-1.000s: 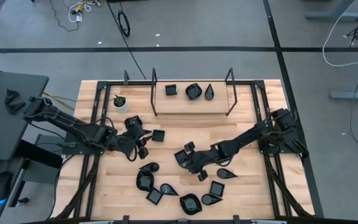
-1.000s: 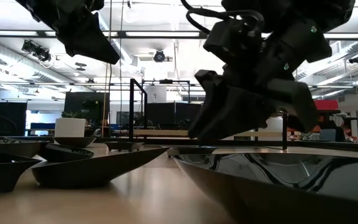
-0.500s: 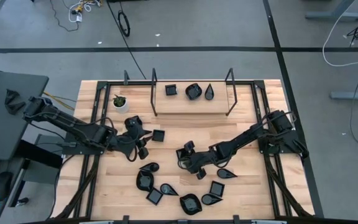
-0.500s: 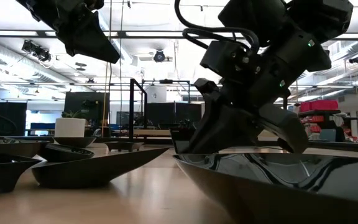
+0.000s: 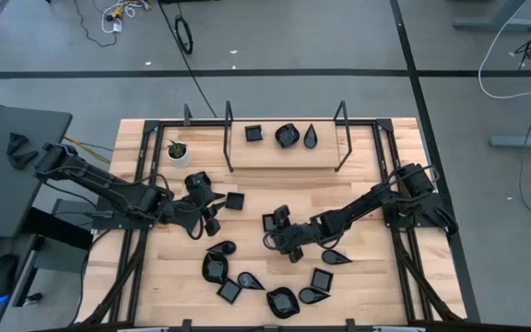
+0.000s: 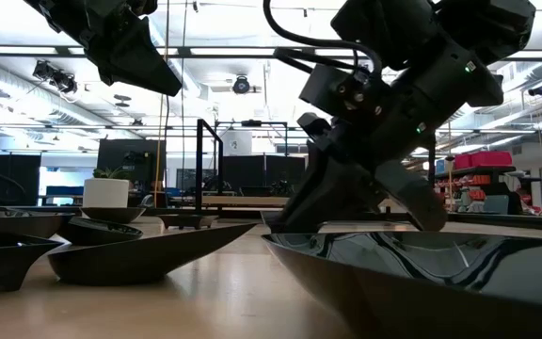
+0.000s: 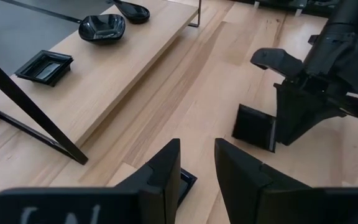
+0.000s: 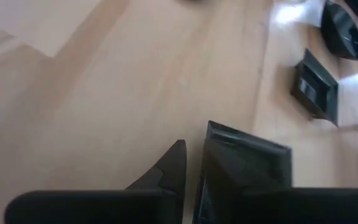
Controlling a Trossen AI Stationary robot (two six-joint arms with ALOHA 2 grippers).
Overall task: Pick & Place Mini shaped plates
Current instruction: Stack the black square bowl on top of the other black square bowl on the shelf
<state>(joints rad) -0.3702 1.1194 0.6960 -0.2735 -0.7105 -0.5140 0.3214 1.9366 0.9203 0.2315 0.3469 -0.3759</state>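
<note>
Square plate [image 5: 272, 221] in right gripper [image 5: 276, 226]

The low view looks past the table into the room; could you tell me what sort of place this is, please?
Probably an open-plan lab or workshop. Behind the wooden table run exposed ceiling tracks with strip lights, and the high view shows a grey floor with loose cables and taped lines.

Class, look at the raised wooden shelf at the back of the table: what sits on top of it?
On the raised wooden shelf sit three glossy black mini plates: a square one, a rounded one and a teardrop one. What is under the shelf cannot be seen.
</note>
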